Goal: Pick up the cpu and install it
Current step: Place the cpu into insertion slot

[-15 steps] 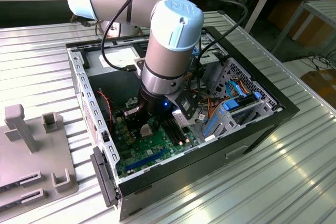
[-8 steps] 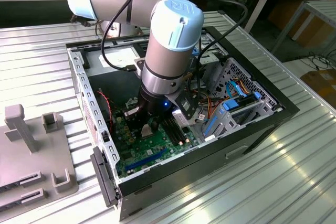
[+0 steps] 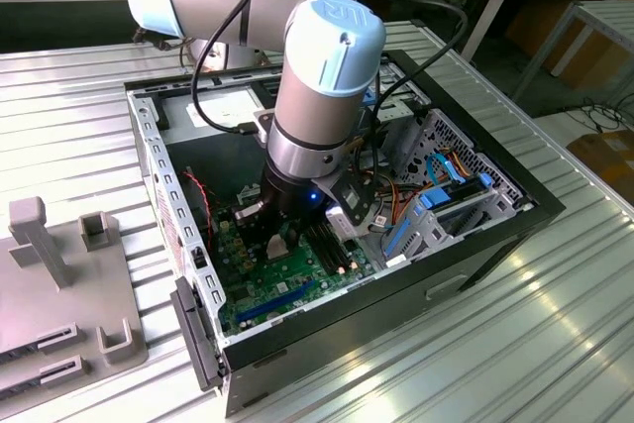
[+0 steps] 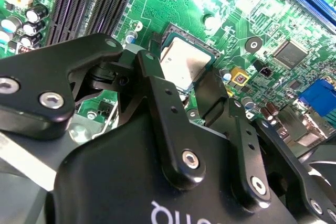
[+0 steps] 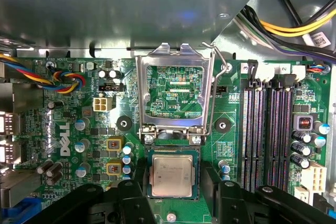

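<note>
Gripper [image 5: 172, 171] is hovering w/ fingers partly closed, straddling the cpu [image 5: 170, 178], which is lying flat in the socket [image 5: 173, 151]. Frame [image 5: 175, 56] is standing open, prob. for access.

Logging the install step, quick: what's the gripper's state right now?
Gripper: partly closed, its fingers either side of the cpu, which lies in its socket.
</note>
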You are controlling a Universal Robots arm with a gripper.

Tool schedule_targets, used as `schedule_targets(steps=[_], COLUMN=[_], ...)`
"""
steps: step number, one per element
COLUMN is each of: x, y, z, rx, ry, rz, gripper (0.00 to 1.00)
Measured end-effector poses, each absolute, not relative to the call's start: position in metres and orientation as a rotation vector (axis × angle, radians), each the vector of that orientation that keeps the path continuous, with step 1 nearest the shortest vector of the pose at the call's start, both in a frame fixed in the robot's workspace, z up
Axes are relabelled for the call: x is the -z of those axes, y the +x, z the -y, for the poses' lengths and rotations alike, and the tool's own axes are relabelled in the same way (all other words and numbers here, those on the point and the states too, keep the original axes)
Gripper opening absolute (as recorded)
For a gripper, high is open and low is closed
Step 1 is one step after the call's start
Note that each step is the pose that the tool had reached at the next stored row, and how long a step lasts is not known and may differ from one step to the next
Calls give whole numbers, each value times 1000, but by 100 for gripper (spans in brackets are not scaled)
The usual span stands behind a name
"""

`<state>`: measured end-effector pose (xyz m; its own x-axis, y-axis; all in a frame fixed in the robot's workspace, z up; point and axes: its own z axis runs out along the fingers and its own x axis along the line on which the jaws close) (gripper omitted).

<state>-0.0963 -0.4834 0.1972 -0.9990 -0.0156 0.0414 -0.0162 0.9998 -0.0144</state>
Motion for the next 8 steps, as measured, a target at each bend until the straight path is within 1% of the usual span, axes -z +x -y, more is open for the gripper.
schedule_targets(steps=[8], x=[-199], y=[-96], z=[483], rx=[-23], ry=[25], rz=[3100], gripper=[52])
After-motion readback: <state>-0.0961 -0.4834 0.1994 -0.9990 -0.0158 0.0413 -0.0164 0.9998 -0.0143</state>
